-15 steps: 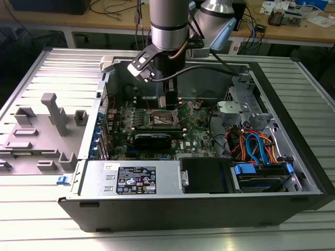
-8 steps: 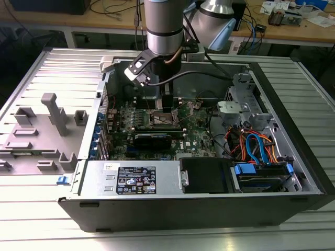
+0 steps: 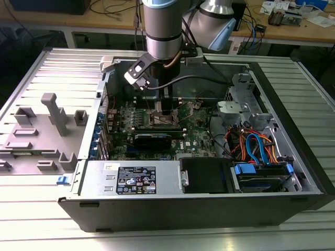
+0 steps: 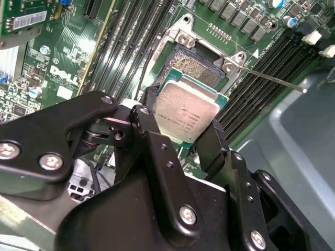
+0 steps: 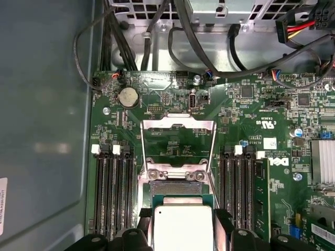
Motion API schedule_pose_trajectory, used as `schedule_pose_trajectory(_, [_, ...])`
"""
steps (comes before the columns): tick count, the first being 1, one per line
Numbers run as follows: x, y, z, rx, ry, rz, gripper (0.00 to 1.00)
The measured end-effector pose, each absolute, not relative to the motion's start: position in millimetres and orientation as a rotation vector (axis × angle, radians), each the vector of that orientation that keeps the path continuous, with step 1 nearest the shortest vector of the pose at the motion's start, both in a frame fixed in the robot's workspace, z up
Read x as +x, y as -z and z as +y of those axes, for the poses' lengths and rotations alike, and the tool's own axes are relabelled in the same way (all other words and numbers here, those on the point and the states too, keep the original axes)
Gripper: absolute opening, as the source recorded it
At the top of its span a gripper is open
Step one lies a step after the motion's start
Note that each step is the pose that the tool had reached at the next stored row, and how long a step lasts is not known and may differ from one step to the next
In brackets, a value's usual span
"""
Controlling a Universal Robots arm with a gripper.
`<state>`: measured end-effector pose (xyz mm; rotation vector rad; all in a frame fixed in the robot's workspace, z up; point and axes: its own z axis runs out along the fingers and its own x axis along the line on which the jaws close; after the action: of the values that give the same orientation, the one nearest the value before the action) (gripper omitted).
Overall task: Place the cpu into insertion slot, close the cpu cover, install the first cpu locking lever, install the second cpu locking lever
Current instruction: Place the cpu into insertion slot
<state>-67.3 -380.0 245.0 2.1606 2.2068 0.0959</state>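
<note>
Holds one cpu flat, metal top up, gripper closed on two opposite edges, close by one uncovered insertion slot

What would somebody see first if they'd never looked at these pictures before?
Probably the shiny silver cpu, pinched in the black gripper right by the dark, open insertion slot in the second wrist view. In the exterior view, the big grey robot arm reaches down into an opened computer case, over the green motherboard.
</note>
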Motion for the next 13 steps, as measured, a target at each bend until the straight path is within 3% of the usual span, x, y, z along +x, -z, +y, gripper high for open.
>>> schedule_pose_trajectory(13, [-68,-230,-380,2.169,-0.099,2.195,0.54])
